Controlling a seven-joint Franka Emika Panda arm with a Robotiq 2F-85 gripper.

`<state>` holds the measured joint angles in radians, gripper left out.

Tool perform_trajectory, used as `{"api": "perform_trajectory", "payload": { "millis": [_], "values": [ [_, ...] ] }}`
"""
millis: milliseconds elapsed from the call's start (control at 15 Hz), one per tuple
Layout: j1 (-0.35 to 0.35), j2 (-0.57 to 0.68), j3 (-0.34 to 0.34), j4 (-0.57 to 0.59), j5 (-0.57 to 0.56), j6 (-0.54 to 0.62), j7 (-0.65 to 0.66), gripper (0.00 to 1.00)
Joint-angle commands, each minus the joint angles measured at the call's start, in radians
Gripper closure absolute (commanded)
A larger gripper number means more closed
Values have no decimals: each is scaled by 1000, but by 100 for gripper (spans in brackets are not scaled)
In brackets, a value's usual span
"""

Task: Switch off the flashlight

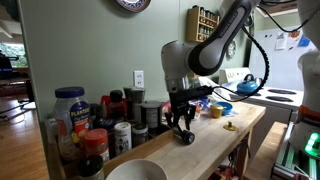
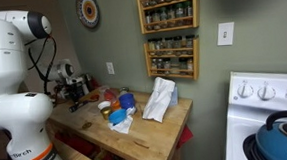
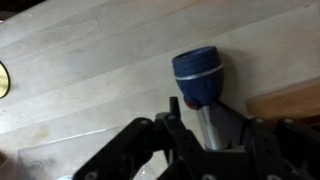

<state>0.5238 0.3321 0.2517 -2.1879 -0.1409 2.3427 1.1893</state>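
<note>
The flashlight (image 3: pixel 195 72) lies on the pale wooden counter (image 3: pixel 90 60). In the wrist view it shows a dark blue round head, a grey barrel and a small red button at the neck. My gripper (image 3: pixel 212 122) straddles the barrel just behind the head, with its fingers opening. In an exterior view the gripper (image 1: pixel 182 128) points down at the counter with the small dark flashlight (image 1: pixel 186 138) at its tips. In an exterior view the gripper (image 2: pixel 76 94) is low over the counter's far end, and the flashlight is a small dark shape under it.
Several spice jars (image 1: pixel 95 120) crowd the counter's wall side next to the gripper. A white bowl (image 1: pixel 135 172) is at the near edge. A blue bowl (image 1: pixel 222 108) and a small yellow object (image 1: pixel 230 126) lie beyond. A white cloth (image 2: pixel 160 99) and a stove (image 2: pixel 270 107) are further along.
</note>
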Motion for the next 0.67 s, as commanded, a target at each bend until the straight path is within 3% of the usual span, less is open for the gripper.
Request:
{"api": "perform_trajectory", "payload": {
  "millis": [0, 200, 267, 600],
  "values": [
    [-24, -46, 5, -83, 1, 43, -23, 28],
    [-33, -78, 9, -109, 2, 46, -33, 5],
    [-38, -94, 12, -118, 4, 46, -41, 1],
    [-61, -183, 25, -169, 12, 38, -94, 0]
  ]
}}
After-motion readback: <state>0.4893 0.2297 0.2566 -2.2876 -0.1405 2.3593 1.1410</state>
